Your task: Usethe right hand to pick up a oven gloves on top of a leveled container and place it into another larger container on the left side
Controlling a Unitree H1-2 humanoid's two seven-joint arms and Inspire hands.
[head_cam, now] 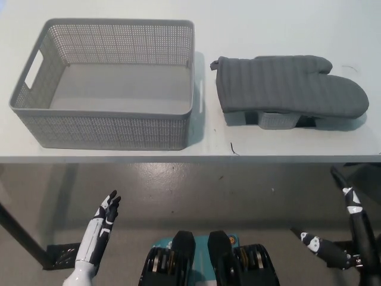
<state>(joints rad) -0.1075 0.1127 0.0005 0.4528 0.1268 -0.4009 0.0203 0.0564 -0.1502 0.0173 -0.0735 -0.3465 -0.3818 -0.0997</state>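
Oven glove [289, 83]: lay flat at the upper right of the frame, draped over a low grey container [277, 121] whose edge showed beneath it, cuff toward the basket, untouched.
Basket [36, 101]: the larger grey perforated container sat at the upper left on the white counter [268, 149], just beside the glove, with nothing inside.
Right hand [324, 250]: hung low at the lower right, below the counter edge and well apart from the glove; its fingers were extended and held nothing.
Left hand [107, 214]: rested at the lower left below the counter, fingers spread, holding nothing.
Risk, grasp: the glove was soft and flat, so a shallow pinch would likely have slipped off or lifted only one layer.
Risk, support: a hard press could probably have shoved the low container sideways or dragged it along with the fabric.
Risk, transfer: a trailing end might have snagged on the basket's near wall and left the glove hanging over the rim.
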